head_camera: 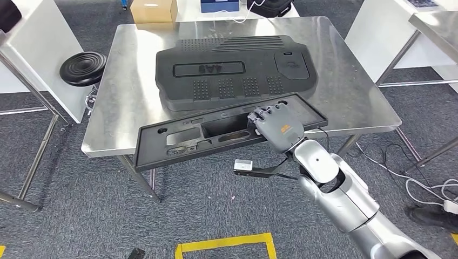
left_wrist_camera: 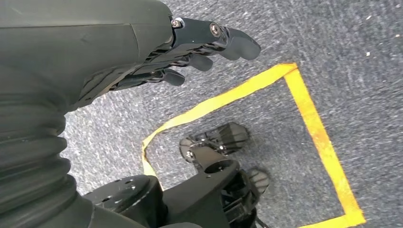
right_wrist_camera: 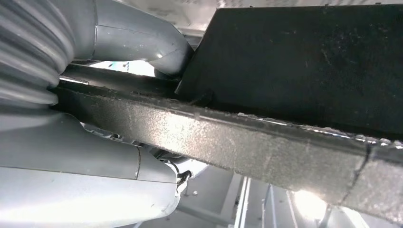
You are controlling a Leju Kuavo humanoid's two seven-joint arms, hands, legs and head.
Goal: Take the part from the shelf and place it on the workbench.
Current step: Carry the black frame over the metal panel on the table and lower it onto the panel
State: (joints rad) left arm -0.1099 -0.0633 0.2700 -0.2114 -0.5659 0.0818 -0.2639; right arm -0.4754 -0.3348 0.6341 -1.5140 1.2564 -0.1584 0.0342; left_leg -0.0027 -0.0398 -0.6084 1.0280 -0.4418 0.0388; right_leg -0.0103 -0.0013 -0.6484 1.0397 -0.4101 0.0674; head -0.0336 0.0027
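The part is a long flat black plastic panel (head_camera: 183,137) with cut-outs. It is held slanted above the near edge of the steel workbench (head_camera: 124,97), its left end jutting past the edge. My right hand (head_camera: 278,127) grips the panel near its right end, fingers curled over the top face. Up close in the right wrist view, the panel's rough edge (right_wrist_camera: 266,142) runs across the picture with the hand's grey thumb (right_wrist_camera: 142,42) behind it. My left hand (left_wrist_camera: 190,47) hangs over the carpet, fingers loosely apart and holding nothing.
A large black moulded cover (head_camera: 235,70) lies in the middle of the workbench, just beyond the panel. A black round stool (head_camera: 82,67) stands to the left. White tables flank both sides. Yellow floor tape (head_camera: 224,245) marks the carpet near me. Cables trail at the right.
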